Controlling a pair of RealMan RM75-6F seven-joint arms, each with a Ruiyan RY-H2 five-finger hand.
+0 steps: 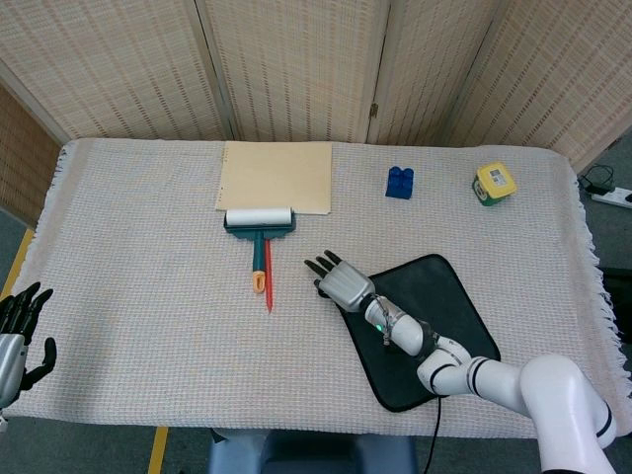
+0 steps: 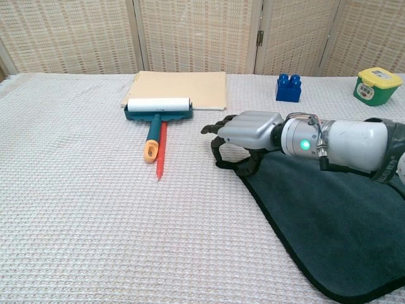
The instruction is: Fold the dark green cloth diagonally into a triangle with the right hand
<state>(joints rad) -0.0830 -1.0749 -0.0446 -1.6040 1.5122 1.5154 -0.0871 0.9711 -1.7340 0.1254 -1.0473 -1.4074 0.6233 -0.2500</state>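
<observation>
From the head view I saw the dark green cloth [image 1: 420, 331] lying flat on the table [image 1: 138, 296], right of the lint roller [image 1: 260, 229], with its loop corner pointing toward the roller. My right hand [image 1: 341, 279] sat over that corner, its fingers reaching past the cloth edge toward the roller; from this view I could not tell whether they had closed on the cloth. A red pen [image 1: 268, 281] lay just beside the roller's handle, a tan board [image 1: 276, 176] lay behind the roller, and a blue block [image 1: 399, 182] and a yellow-green box [image 1: 494, 184] stood well beyond the cloth. My left hand [image 1: 18, 331] hung above the table's near left corner, far left of the roller, fingers apart and holding nothing. In the chest view the right hand [image 2: 243, 136] was palm down at the cloth [image 2: 329, 221] corner, dark fingertips [image 2: 218, 152] curled down around the loop, though I could not tell whether they pinched it. The roller [image 2: 158, 113], pen [image 2: 161, 151], block [image 2: 288, 87] and box [image 2: 378, 85] showed there too.
</observation>
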